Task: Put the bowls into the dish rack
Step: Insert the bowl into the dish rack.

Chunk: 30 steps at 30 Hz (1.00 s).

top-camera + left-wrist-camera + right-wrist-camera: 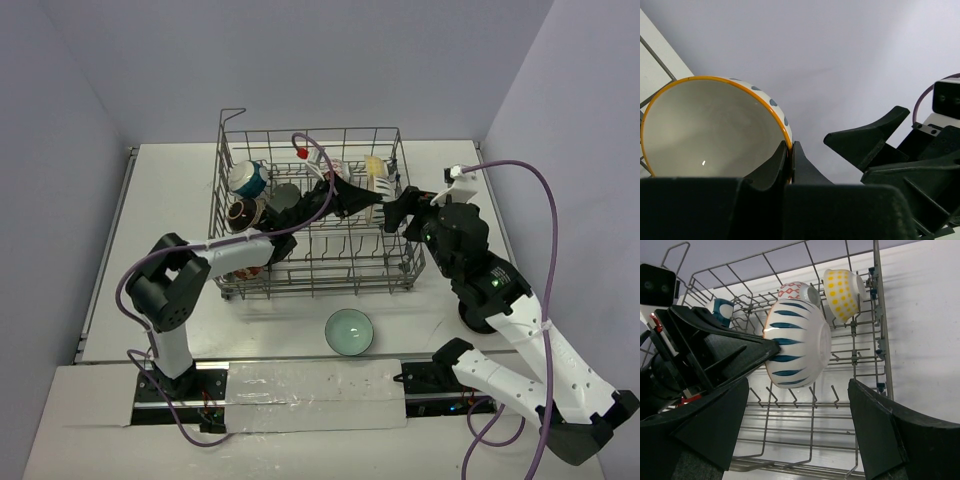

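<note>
The grey wire dish rack point(312, 262) stands mid-table. My left gripper point(352, 199) reaches over its right half and is shut on the orange rim of a white bowl with blue stripes point(797, 342). The left wrist view shows its jaws point(790, 145) pinching that rim, with the bowl's white inside point(710, 130) beside them. The bowl hangs tilted above the tines. My right gripper point(396, 215) is open and empty at the rack's right side, facing the bowl point(797, 432). A pale green bowl point(350, 331) sits on the table in front of the rack.
In the rack stand a blue bowl point(247, 179), a black bowl point(242, 213), a red-patterned bowl point(792, 290) and a yellow-dotted cream bowl point(842, 292). Bare tines point(812, 395) lie below the held bowl. Walls stand close behind and at both sides.
</note>
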{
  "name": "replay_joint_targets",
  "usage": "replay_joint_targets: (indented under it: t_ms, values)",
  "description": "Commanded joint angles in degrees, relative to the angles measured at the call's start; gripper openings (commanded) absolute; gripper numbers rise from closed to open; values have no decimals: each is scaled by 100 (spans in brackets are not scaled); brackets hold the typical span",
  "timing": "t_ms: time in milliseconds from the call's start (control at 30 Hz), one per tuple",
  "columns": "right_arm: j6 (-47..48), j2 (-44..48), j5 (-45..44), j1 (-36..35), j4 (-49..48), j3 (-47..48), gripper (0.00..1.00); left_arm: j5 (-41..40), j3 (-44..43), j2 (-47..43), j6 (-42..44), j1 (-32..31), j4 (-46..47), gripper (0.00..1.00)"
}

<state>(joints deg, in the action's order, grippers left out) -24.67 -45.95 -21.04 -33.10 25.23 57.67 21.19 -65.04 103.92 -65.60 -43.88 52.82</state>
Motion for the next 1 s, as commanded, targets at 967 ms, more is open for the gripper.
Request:
replay_joint_targets:
  t_ms: [967]
  values:
    - [-302, 210, 319, 533, -177, -1, 91, -756, -1090, 779, -576, -490, -360, 0]
